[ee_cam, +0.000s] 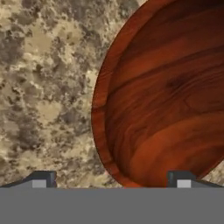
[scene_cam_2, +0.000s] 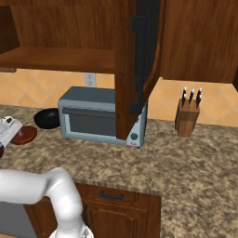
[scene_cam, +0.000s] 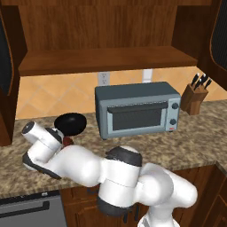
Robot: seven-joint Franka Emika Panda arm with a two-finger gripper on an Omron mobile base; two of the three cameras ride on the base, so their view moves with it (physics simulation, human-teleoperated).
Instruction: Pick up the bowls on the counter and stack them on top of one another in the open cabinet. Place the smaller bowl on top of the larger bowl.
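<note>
A long speckled beige-brown granite counter (scene_cam: 195, 137) runs beneath a wide reddish-brown wooden open cabinet (scene_cam: 106, 60). At the left, the white arm's two-finger gripper (ee_cam: 112, 179) hangs low over the shallow reddish-brown wood-grain smaller bowl (ee_cam: 166, 96), its jaws spread wide, one tip over the bowl's rim and one over bare granite. Just behind sits the deep glossy black larger bowl (scene_cam: 71, 122). Rightward stand a grey toaster oven (scene_cam: 138, 108) and a wooden knife block (scene_cam: 194, 98).

smaller bowl (ee_cam: 166, 96) cut off by hand view's right edge, mostly arm-hidden in left base view
</note>
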